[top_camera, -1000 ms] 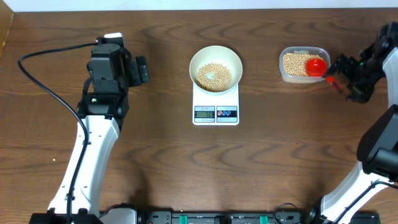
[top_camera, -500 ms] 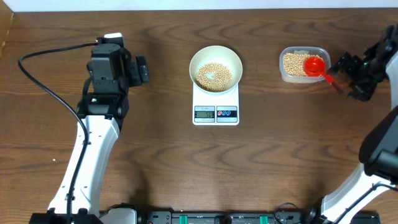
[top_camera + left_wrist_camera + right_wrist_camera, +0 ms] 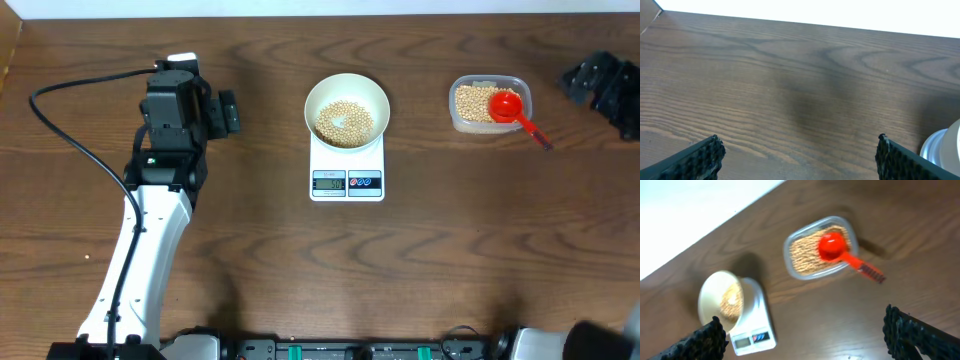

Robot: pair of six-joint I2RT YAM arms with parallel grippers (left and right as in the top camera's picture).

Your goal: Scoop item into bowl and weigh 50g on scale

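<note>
Well apart from the wide-open right gripper (image 3: 802, 322), the bowl (image 3: 346, 88) of beans (image 3: 345, 122) sits on the scale (image 3: 347, 170).

One white bowl (image 3: 346, 92) is sitting on one scale (image 3: 347, 183). One clear tub (image 3: 455, 108) and one red scoop (image 3: 510, 107) are lying right of the scale. Loose beans (image 3: 345, 122) (too many to count) are lying in both containers. Two robot arms are flanking the scale: left arm (image 3: 165, 150), right arm (image 3: 608, 85).
</note>
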